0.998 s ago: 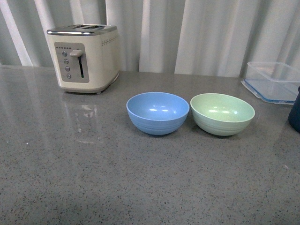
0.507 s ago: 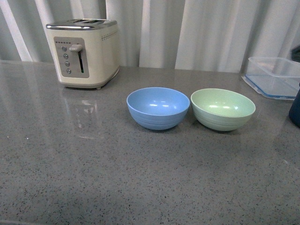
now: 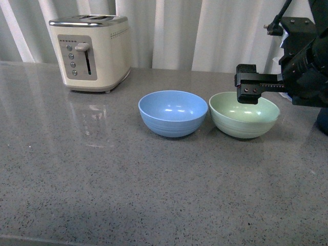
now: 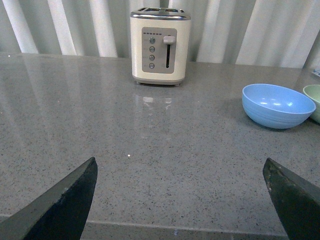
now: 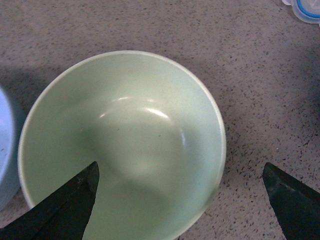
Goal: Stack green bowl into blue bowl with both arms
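The right gripper [image 5: 179,172] hovers above the green bowl [image 5: 125,125], just beside the blue bowl [image 3: 172,115], fingers [image 5: 70,205] spread, probably to take its rim

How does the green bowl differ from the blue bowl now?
The green bowl is pale mint, the blue bowl sky blue. The blue bowl stands nearer the toaster than the green bowl. The open right hand hovers over the green bowl, not the blue bowl. Both are upright, empty, equal in size.
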You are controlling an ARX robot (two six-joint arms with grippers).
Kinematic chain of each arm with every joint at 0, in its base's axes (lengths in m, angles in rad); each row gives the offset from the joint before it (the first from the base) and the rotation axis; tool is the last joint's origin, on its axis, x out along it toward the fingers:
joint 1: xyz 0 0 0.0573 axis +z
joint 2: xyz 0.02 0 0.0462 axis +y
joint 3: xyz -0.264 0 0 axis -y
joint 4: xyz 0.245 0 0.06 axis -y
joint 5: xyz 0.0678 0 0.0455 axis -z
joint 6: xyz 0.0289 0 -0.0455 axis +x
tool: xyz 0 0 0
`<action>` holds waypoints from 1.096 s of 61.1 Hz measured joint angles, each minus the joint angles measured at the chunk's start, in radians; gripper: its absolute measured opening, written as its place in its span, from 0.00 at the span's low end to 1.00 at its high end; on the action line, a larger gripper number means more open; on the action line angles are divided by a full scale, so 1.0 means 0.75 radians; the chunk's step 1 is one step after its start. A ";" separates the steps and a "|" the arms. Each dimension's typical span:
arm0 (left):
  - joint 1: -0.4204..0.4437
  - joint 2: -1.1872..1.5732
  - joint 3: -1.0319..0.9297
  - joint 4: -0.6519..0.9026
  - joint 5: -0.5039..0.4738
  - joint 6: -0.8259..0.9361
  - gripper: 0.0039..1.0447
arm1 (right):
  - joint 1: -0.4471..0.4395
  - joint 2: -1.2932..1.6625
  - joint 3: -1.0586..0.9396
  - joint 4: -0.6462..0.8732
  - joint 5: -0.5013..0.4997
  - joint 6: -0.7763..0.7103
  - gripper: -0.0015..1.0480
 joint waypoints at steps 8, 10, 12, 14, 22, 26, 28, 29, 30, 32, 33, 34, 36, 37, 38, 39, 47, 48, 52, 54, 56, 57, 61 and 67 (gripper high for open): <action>0.000 0.000 0.000 0.000 -0.001 0.000 0.94 | -0.014 0.079 0.083 -0.034 0.034 0.027 0.90; 0.000 0.000 0.000 0.000 0.000 0.000 0.94 | -0.018 0.098 0.101 -0.043 0.041 0.032 0.90; 0.000 0.000 0.000 0.000 -0.001 0.000 0.94 | -0.024 0.117 0.116 -0.051 0.045 0.035 0.90; 0.000 0.000 0.000 0.000 0.000 0.000 0.94 | -0.029 0.137 0.138 -0.065 0.050 0.042 0.90; 0.000 0.000 0.000 0.000 -0.001 0.000 0.94 | -0.052 0.208 0.198 -0.101 0.050 0.066 0.90; 0.000 0.000 0.000 0.000 -0.001 0.000 0.94 | -0.063 0.230 0.212 -0.115 0.041 0.076 0.90; 0.000 0.000 0.000 0.000 0.000 0.000 0.94 | -0.068 0.242 0.218 -0.122 0.038 0.081 0.90; 0.000 0.000 0.000 0.000 0.000 0.000 0.94 | -0.071 0.247 0.221 -0.126 0.035 0.086 0.90; 0.000 0.000 0.000 0.000 0.000 0.000 0.94 | -0.072 0.250 0.222 -0.128 0.033 0.089 0.90; 0.000 0.000 0.000 0.000 0.000 0.000 0.94 | -0.077 0.258 0.227 -0.135 0.024 0.094 0.86; 0.000 0.000 0.000 0.000 0.000 0.000 0.94 | -0.078 0.260 0.229 -0.137 0.021 0.095 0.85; 0.000 0.000 0.000 0.000 0.000 0.000 0.94 | -0.079 0.262 0.230 -0.139 0.019 0.096 0.83; 0.000 0.000 0.000 0.000 0.000 0.000 0.94 | -0.082 0.270 0.237 -0.144 0.017 0.099 0.78; 0.000 0.000 0.000 0.000 0.000 0.000 0.94 | -0.083 0.272 0.239 -0.145 0.017 0.099 0.76; 0.000 0.000 0.000 0.000 0.000 0.000 0.94 | -0.084 0.276 0.243 -0.145 0.019 0.101 0.73; 0.000 0.000 0.000 0.000 0.000 0.000 0.94 | -0.084 0.279 0.246 -0.145 0.018 0.102 0.71; 0.000 0.000 0.000 0.000 -0.001 0.000 0.94 | -0.093 0.306 0.280 -0.156 0.023 0.104 0.52; 0.000 0.000 0.000 0.000 -0.001 0.000 0.94 | -0.094 0.308 0.284 -0.158 0.023 0.104 0.51; 0.000 0.000 0.000 0.000 0.000 0.000 0.94 | -0.095 0.317 0.300 -0.159 0.029 0.103 0.41; 0.000 0.000 0.000 0.000 -0.001 0.000 0.94 | -0.097 0.319 0.305 -0.159 0.033 0.103 0.32; 0.000 0.000 0.000 0.000 0.000 0.000 0.94 | -0.098 0.319 0.305 -0.157 0.034 0.103 0.29; 0.000 0.000 0.000 0.000 -0.001 0.000 0.94 | -0.099 0.319 0.305 -0.157 0.038 0.102 0.26; 0.000 0.000 0.000 0.000 0.000 0.000 0.94 | -0.102 0.319 0.306 -0.157 0.044 0.101 0.17; 0.000 0.000 0.000 0.000 0.000 0.000 0.94 | -0.111 0.316 0.314 -0.153 0.029 0.113 0.03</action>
